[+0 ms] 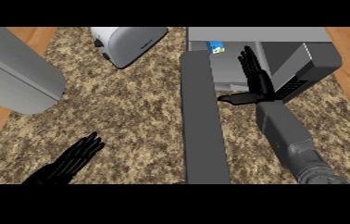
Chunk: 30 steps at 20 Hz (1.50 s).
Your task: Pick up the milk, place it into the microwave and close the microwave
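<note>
Milk [216, 46] sits in the microwave [259, 34] at the counter's [137, 112] back edge, door [203, 126] open. Right hand [258, 82] and left hand [71, 159] are open, empty

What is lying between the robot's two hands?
In the head view, the open microwave door stands between the left hand and the right hand.

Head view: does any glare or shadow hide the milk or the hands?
Head view: the light is even, with no glare on the microwave door; the milk shows blue and white inside the microwave, only partly visible; the black right hand and left hand stand out, with no shadow beneath either.
</note>
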Each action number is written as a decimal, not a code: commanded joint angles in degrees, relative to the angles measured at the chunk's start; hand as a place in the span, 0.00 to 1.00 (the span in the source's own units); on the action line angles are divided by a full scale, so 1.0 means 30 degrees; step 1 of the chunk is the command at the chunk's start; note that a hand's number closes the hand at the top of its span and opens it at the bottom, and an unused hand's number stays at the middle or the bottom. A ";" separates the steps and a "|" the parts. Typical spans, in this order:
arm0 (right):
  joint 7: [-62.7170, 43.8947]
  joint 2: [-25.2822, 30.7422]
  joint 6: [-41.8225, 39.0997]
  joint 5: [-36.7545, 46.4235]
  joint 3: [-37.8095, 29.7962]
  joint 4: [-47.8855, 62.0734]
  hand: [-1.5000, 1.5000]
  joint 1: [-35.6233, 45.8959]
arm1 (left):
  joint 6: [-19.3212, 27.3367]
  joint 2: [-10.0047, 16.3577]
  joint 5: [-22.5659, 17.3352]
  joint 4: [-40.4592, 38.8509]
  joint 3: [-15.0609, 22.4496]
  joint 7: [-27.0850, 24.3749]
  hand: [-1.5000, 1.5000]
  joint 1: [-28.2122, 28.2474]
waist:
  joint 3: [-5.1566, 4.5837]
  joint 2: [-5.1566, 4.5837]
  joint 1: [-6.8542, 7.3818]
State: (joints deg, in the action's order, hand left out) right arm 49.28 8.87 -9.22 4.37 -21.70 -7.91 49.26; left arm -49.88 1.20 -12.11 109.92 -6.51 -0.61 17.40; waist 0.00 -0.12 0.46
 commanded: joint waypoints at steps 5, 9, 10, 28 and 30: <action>0.0937 -0.1492 -0.0262 0.0504 0.1469 -0.1875 0.00 -0.4197 | 0.0985 -0.0390 0.3392 -0.1770 0.1447 -0.1886 1.00 -0.1494 | -0.0039 0.0293 -0.0755; 0.1164 -0.1075 -0.0304 0.0676 0.1978 -0.3152 0.00 -0.6430 | 0.2171 -0.0396 0.5119 -0.3994 0.2099 -0.3366 1.00 -0.3071 | -0.0074 0.0344 -0.1113; 0.1557 -0.1079 -0.0347 0.1024 0.2391 -0.3299 0.00 -0.7587 | 0.2660 -0.0397 0.4993 -0.3574 0.2556 -0.2368 1.00 -0.3078 | -0.0060 0.0322 -0.1064; 0.0298 0.2285 -0.5898 -0.3155 0.2523 -1.6220 0.00 -1.9253 | 0.8885 -0.0399 0.9687 -1.0498 0.8899 -0.6150 1.00 -0.7631 | -0.0077 0.0127 -0.1064; -0.0253 0.2031 -0.6326 -0.3788 0.2940 -1.8348 0.00 -2.0314 | 1.0013 -0.0399 0.9439 -1.2008 0.9271 -0.7129 1.00 -0.8006 | -0.0108 0.0109 -0.1260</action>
State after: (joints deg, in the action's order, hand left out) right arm 48.35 13.98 -20.07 -3.59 -13.70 -54.07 -6.08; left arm -26.13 0.02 15.55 79.23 16.44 -18.37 -4.63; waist -0.26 0.32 -3.06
